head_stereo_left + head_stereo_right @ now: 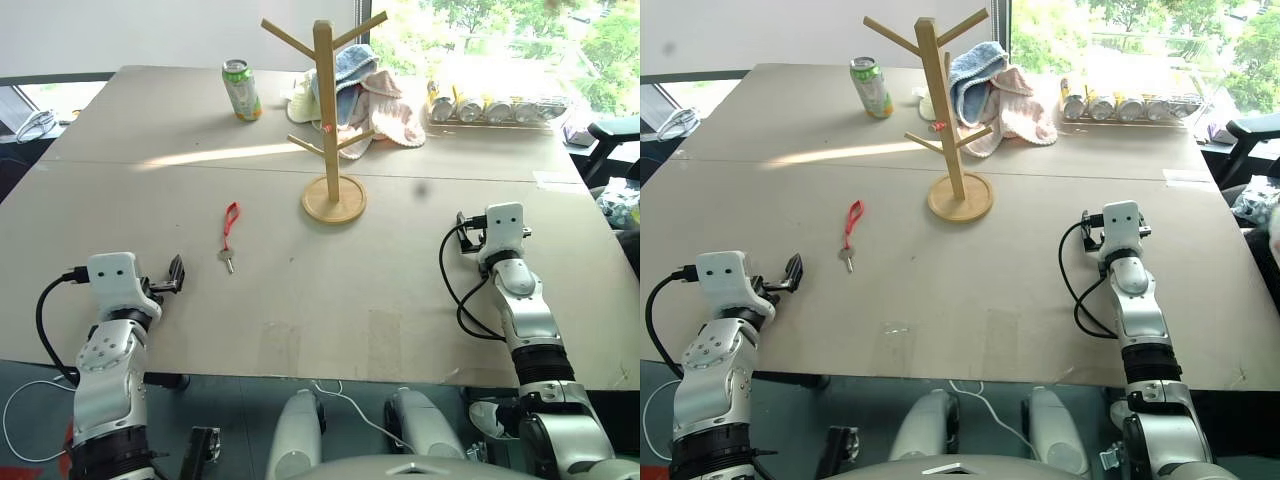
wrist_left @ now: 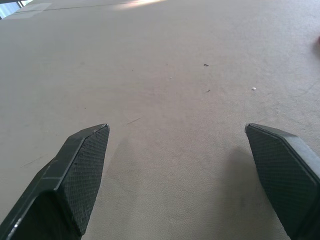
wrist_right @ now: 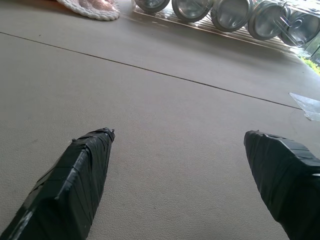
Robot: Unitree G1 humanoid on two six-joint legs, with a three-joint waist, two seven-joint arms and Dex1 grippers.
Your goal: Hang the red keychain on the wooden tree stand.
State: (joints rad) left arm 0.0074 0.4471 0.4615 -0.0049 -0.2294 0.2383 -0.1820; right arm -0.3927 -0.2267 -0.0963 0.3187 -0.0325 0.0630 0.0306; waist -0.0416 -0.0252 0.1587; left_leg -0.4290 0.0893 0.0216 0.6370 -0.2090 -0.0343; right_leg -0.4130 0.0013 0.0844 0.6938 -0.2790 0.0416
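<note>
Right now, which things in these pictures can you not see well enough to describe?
- Red keychain: head views; the key's shape is too small to make out.
- Cloth pile: left eye view; the wooden tree stand covers part, so the number of pieces is unclear.
- Jars in the rack: right wrist view; cut off by the edge.
- Green can: label too small to read.

Office or lab: big worktable (image 1: pixel 300 300) beside bright windows (image 1: pixel 500 40).

A thin red keychain (image 1: pixel 230 232) with a small silver key lies flat on the surface, at eight o'clock from the upright wooden tree stand (image 1: pixel 331 120).
</note>
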